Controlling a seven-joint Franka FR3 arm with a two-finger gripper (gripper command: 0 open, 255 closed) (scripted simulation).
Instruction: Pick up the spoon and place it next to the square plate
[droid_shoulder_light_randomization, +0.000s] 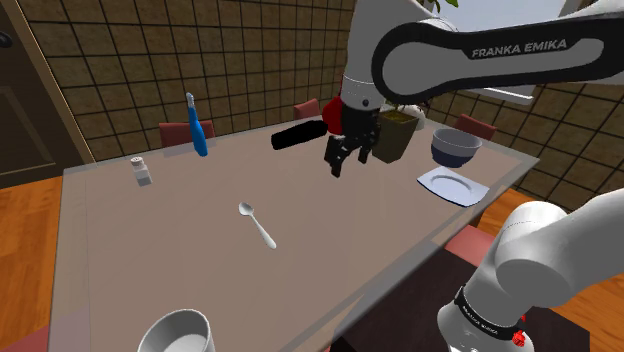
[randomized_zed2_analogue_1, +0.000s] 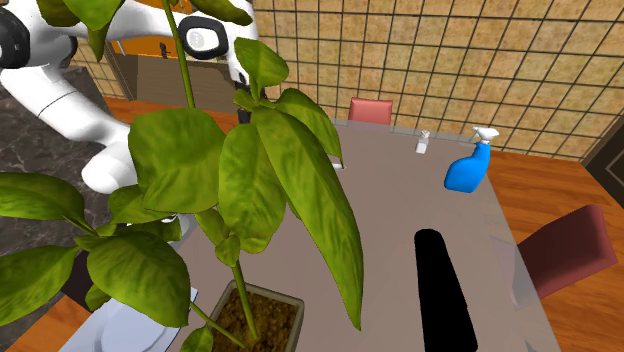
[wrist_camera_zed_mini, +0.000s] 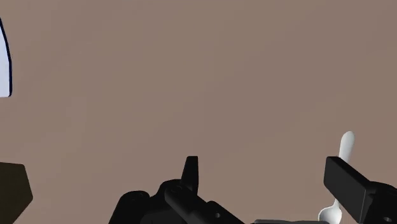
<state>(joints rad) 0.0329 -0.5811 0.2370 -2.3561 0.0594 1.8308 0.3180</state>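
A white spoon (droid_shoulder_light_randomization: 256, 223) lies flat on the brown table (droid_shoulder_light_randomization: 150, 250), well toward the shoulder view's left of my gripper (droid_shoulder_light_randomization: 348, 160). The gripper hangs above the table's middle, open, with nothing between its fingers. The white square plate (droid_shoulder_light_randomization: 452, 186) sits near the table's right edge with a grey bowl (droid_shoulder_light_randomization: 455, 147) just behind it. In the wrist view the gripper (wrist_camera_zed_mini: 267, 181) is open over bare table. The spoon (wrist_camera_zed_mini: 345, 147) lies just outside one black finger (wrist_camera_zed_mini: 347, 184), partly hidden by it. A corner of the plate (wrist_camera_zed_mini: 4, 63) shows far off on the other side.
A potted plant (droid_shoulder_light_randomization: 395, 135) stands behind the gripper, and a black cylinder (droid_shoulder_light_randomization: 298, 135) lies to the gripper's left. A blue spray bottle (droid_shoulder_light_randomization: 197, 125) and a small shaker (droid_shoulder_light_randomization: 142, 171) are at the far left, a white cup (droid_shoulder_light_randomization: 178, 333) at the near edge. Big leaves (randomized_zed2_analogue_1: 250, 170) block the second exterior view.
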